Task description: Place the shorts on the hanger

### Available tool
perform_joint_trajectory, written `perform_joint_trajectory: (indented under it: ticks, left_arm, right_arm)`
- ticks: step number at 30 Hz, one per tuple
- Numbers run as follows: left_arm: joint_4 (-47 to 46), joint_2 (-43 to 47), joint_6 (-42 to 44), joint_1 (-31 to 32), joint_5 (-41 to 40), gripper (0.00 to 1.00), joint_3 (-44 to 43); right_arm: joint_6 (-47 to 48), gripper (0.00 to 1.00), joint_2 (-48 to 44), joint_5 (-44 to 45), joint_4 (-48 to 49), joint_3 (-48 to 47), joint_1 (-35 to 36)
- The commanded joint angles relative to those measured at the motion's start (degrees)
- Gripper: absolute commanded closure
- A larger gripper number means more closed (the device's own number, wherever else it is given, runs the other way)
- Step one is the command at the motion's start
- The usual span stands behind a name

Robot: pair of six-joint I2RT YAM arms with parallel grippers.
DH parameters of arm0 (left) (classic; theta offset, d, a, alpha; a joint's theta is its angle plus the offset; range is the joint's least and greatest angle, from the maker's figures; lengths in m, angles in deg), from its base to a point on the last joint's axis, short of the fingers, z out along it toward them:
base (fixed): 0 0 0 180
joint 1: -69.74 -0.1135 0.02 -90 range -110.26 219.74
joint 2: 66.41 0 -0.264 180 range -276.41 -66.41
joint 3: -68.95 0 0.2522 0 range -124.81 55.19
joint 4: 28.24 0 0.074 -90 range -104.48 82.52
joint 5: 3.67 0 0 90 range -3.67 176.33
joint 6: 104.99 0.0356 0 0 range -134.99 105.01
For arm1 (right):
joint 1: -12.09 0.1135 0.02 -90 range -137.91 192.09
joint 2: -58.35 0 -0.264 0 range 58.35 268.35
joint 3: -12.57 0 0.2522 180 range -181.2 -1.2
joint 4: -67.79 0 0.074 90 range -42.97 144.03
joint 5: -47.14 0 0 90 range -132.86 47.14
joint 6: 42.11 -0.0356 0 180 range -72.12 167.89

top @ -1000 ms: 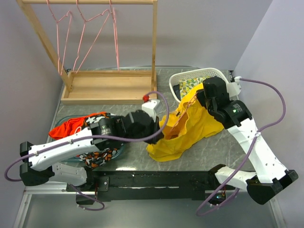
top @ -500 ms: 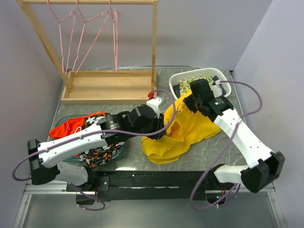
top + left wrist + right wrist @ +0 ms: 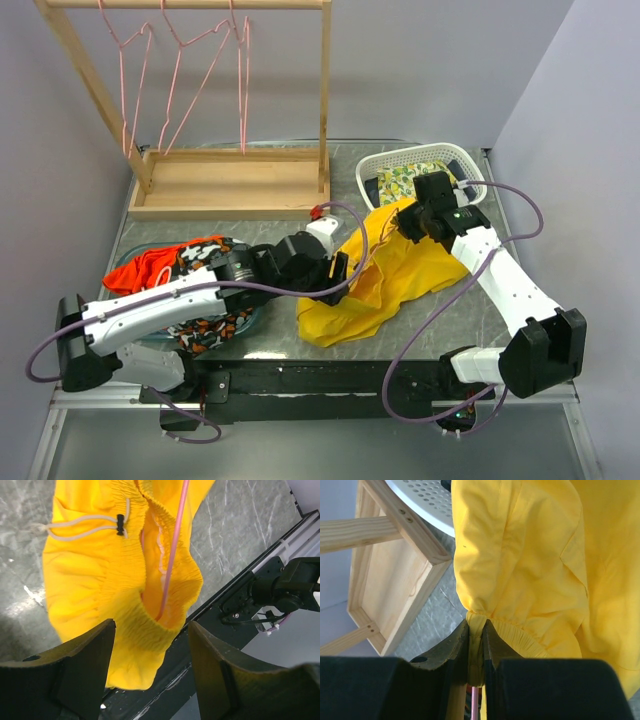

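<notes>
Bright yellow shorts (image 3: 390, 280) lie crumpled on the grey table (image 3: 460, 325) between the two arms, just in front of a white basket (image 3: 420, 150). The right gripper (image 3: 476, 626) is clamped tight on a bunched fold at the shorts' upper edge, and a strip of pink wire shows between its fingers. The left gripper (image 3: 150, 625) hangs over the gathered waistband with its jaws spread wide, holding nothing. A thin pink hanger (image 3: 172, 555) runs down into the waistband opening. A white drawstring (image 3: 80, 522) lies across the fabric. More pink hangers (image 3: 174, 70) hang on a wooden rack (image 3: 325, 100) at the back left.
</notes>
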Motion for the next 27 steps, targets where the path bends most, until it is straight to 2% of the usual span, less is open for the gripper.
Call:
perform_joint_trajectory:
  ticks: [1, 3, 6, 11, 17, 21, 24, 25, 27]
  left_arm:
    - [0.0, 5.6, 2.7, 0.0, -2.6, 0.37, 2.7]
    - [-0.6, 6.8, 3.1, 0.7, -3.5, 0.39, 4.9]
    - [-1.0, 7.9, 2.9, 3.4, -7.3, 0.38, 7.9]
    - [-3.2, 5.3, 2.4, 9.8, -13.9, 0.29, 8.2]
    - [-5.7, -0.5, 3.4, 10.6, -18.0, 0.29, 6.9]
    - [-7.1, -4.8, 3.8, 10.5, -24.6, 0.32, 6.1]
    - [-10.0, -5.8, 4.2, 10.5, -28.6, 0.40, 7.2]
    - [-12.7, -5.3, 4.5, 10.6, -29.6, 0.48, 8.0]
    - [-15.9, -4.5, 5.3, 10.5, -29.2, 0.58, 9.4]
  right_arm:
    - [0.3, 1.00, -0.1, -1.1, 2.8, 0.4, -0.4]
    - [0.1, 1.00, -0.1, -1.2, 2.9, 0.6, -0.5]
    - [-0.2, 1.00, 0.0, -1.4, 2.4, 0.3, -0.5]
    - [-0.4, 1.00, -0.2, -1.4, 2.1, 0.1, -0.5]
    - [-0.2, 1.00, -1.2, -1.4, 1.4, 0.0, -0.4]
    - [-0.2, 1.00, -2.5, -1.9, 1.1, 0.3, -0.4]
    - [-0.2, 1.00, -3.6, -2.6, 1.1, 0.7, -0.4]
    - [-0.1, 1.00, -3.7, -3.0, 1.2, 1.0, -0.4]
    - [0.0, 1.00, -4.4, -3.4, 1.3, 1.4, -0.3]
